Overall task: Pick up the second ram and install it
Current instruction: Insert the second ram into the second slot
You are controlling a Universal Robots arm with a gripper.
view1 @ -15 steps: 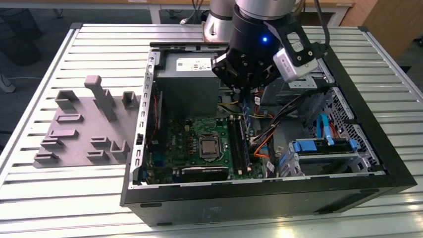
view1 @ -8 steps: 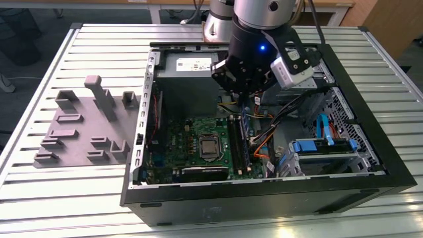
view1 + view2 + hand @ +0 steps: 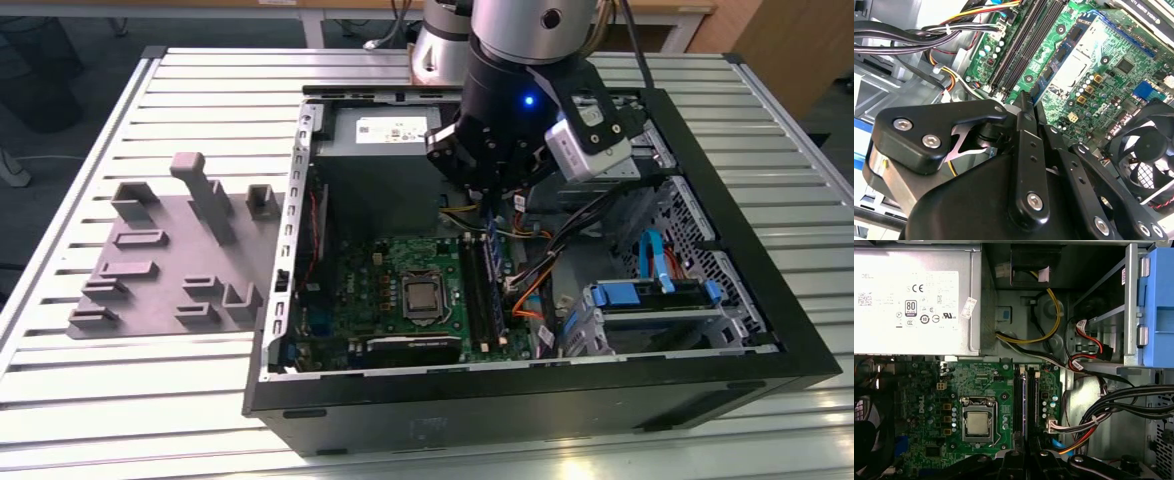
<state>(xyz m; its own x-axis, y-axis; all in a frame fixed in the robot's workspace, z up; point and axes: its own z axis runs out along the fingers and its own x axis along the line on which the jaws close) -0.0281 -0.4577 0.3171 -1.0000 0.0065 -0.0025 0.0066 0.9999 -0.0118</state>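
An open black case [image 3: 747, 330] lies on a slatted metal table [image 3: 80, 400]. Inside, a green motherboard [image 3: 387, 290] carries a bare silver CPU [image 3: 977, 423] in its socket, with black memory slots [image 3: 1018, 400] running just beside it. A grey power supply [image 3: 914, 297] sits against the case's far wall, and yellow, red and black cables [image 3: 1054, 325] trail from it towards the board. A blue drive bay [image 3: 641, 295] fills the corner on the exterior view's right. A black fan [image 3: 1144, 165] stands near the board's edge. On the table at the exterior view's left rests a grey tray [image 3: 160, 270] with upright blocks.
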